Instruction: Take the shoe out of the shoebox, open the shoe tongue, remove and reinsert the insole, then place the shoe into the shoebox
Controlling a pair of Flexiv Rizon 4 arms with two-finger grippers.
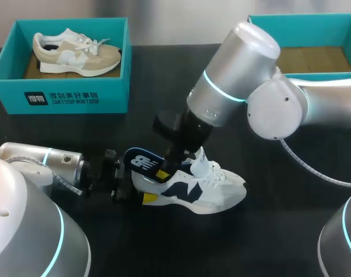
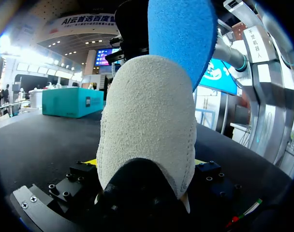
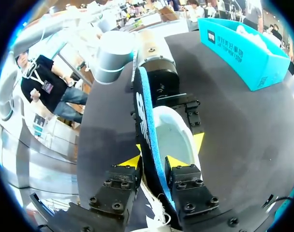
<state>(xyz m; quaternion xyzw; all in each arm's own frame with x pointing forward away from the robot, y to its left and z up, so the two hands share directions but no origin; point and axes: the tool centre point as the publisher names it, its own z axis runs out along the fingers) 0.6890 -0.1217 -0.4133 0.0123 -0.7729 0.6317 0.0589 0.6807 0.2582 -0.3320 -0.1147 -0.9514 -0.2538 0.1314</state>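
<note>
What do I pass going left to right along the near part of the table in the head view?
left arm → left gripper, shut on the heel → blue insole, standing up out of the heel end and pinched by the right gripper → white-and-navy shoe, toe farthest right.

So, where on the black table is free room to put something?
Free: bare black table in front of the white-and-navy sneaker, and the strip between the left teal cardboard shoebox and left arm. Crowded: around the sneaker's heel.
</note>
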